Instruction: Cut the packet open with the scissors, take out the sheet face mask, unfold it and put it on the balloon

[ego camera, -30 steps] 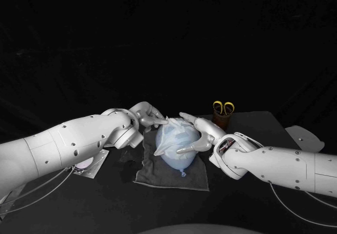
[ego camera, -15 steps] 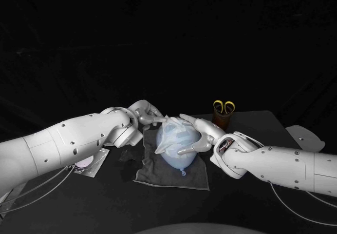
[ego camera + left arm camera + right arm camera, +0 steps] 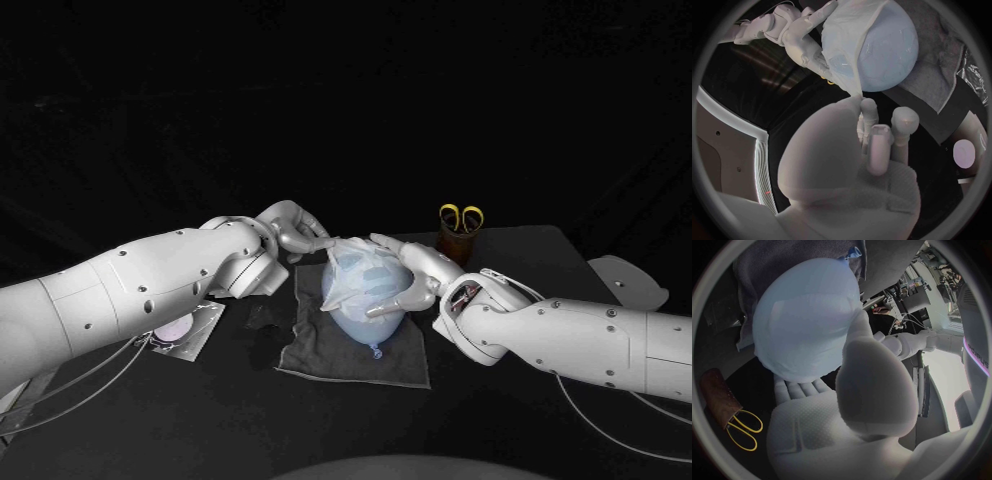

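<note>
Left hand (image 3: pixel 296 231): pinches mask (image 3: pixel 352 264) edge beside balloon (image 3: pixel 362 318); your tug may peel it off.
Right hand (image 3: pixel 408 271): cradles balloon; loosen, and it could roll.

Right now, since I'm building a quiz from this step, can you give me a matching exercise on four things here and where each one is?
Things:
1 balloon
2 sheet mask
3 scissors
4 grey cloth

States:
A standing in the brown holder
B lying under the balloon
C held by the right hand
D edge pinched by the left hand

Pairs: 1-C, 2-D, 3-A, 4-B.
</note>
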Tool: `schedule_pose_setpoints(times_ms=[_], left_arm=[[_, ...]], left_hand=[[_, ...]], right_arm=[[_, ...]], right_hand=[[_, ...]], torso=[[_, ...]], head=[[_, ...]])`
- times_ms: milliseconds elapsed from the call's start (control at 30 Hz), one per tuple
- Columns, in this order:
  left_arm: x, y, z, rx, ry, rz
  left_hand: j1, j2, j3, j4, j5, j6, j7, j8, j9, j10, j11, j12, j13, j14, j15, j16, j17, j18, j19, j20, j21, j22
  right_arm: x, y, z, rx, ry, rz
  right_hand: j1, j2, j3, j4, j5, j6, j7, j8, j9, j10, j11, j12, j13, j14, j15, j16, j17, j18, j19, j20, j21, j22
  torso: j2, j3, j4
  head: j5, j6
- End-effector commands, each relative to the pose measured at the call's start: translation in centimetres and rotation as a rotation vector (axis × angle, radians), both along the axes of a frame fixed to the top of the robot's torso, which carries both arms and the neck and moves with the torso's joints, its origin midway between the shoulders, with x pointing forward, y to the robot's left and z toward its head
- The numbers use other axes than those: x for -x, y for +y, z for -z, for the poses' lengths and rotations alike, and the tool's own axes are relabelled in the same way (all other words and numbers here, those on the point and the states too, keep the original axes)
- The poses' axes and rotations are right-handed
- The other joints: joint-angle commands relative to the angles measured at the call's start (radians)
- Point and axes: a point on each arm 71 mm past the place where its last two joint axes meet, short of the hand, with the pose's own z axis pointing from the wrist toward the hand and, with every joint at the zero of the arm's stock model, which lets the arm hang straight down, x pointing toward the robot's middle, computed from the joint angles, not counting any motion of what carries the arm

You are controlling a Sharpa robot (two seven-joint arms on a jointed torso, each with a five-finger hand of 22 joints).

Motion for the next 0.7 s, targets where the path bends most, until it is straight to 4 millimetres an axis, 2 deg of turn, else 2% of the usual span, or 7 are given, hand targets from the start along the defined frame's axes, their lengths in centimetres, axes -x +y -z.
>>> schedule_pose_setpoints(times_ms=[33,67,167,233,533,700], left_arm=[[-0.2,0.2,0.1,-0.008,0.026,-0.009],[-0.3,0.2,0.2,-0.012,0.028,-0.010],[-0.5,0.3,0.3,-0.025,0.028,-0.012],[-0.7,0.2,0.3,-0.032,0.028,-0.014],[-1.5,0.1,0.5,-0.040,0.004,-0.037],[-1.6,-0.1,0.7,-0.051,0.019,-0.032]], left_hand=[[-0.052,-0.011,0.087,-0.054,0.005,-0.013,0.000,0.013,0.039,0.020,-0.014,0.000,0.001,0.052,-0.002,0.004,0.138,-0.012,0.008,0.000,0.006,0.003],[-0.073,-0.017,0.110,-0.071,0.003,-0.016,-0.001,0.018,0.043,0.019,-0.013,-0.001,0.000,0.052,-0.002,0.003,0.137,-0.012,0.008,0.001,0.006,0.002],[-0.089,-0.020,0.127,-0.085,0.003,-0.018,-0.001,0.022,0.046,0.018,-0.012,-0.003,-0.002,0.051,-0.002,0.003,0.136,-0.012,0.008,0.001,0.006,0.002],[-0.115,-0.022,0.150,-0.107,0.003,-0.022,-0.001,0.028,0.051,0.017,-0.012,-0.004,-0.003,0.050,-0.002,0.002,0.134,-0.012,0.009,0.001,0.006,0.002],[-0.137,-0.018,0.160,-0.118,0.001,-0.031,0.000,0.030,0.053,0.006,-0.010,-0.017,-0.021,0.046,-0.001,0.000,0.123,-0.012,0.008,0.001,0.005,0.001],[-0.151,-0.020,0.155,-0.129,0.001,-0.038,0.000,0.031,0.055,-0.017,-0.009,-0.040,-0.051,0.042,0.000,-0.001,0.115,-0.013,0.009,0.002,0.005,0.002]], right_arm=[[0.2,0.1,0.5,0.028,0.027,-0.011],[0.2,0.1,0.5,0.028,0.027,-0.011],[0.2,0.2,0.5,0.029,0.027,-0.009],[0.2,0.2,0.5,0.030,0.027,-0.009],[0.3,0.3,0.5,0.035,0.030,-0.006],[0.3,0.3,0.5,0.037,0.031,-0.005]], right_hand=[[0.007,0.000,0.003,-0.001,0.002,-0.007,0.161,0.001,-0.001,-0.008,0.003,0.002,0.000,-0.006,0.001,-0.007,-0.001,-0.009,-0.007,-0.002,-0.005,-0.002],[0.007,0.000,0.003,-0.001,0.002,-0.007,0.161,0.001,-0.001,-0.008,0.003,0.002,0.000,-0.006,0.001,-0.007,-0.001,-0.009,-0.007,-0.002,-0.005,-0.002],[0.007,0.000,0.003,-0.001,0.002,-0.007,0.161,0.001,-0.001,-0.008,0.003,0.002,0.000,-0.006,0.001,-0.007,-0.001,-0.009,-0.007,-0.002,-0.005,-0.002],[0.007,0.000,0.003,-0.001,0.002,-0.007,0.161,0.001,-0.001,-0.008,0.003,0.002,0.000,-0.006,0.001,-0.007,-0.001,-0.009,-0.008,-0.002,-0.005,-0.002],[0.008,0.001,0.005,-0.001,0.002,-0.008,0.161,0.001,-0.002,-0.009,0.003,0.002,0.000,-0.008,0.001,-0.009,-0.003,-0.010,-0.008,-0.002,-0.005,-0.003],[0.008,0.000,0.005,-0.001,0.002,-0.008,0.161,0.001,-0.002,-0.010,0.003,0.002,0.000,-0.009,0.001,-0.009,-0.003,-0.010,-0.009,-0.002,-0.005,-0.004]], torso=[[-0.001,0.0007,0.0004],[-0.001,0.0007,0.0002],[-0.001,0.0009,0.0000],[-0.001,0.0010,-0.0008],[0.001,0.0016,-0.0014],[0.001,0.0012,-0.0011]], head=[[0.002,0.000],[0.003,0.000],[0.006,-0.001],[0.007,-0.001],[0.007,0.000],[0.006,-0.002]])
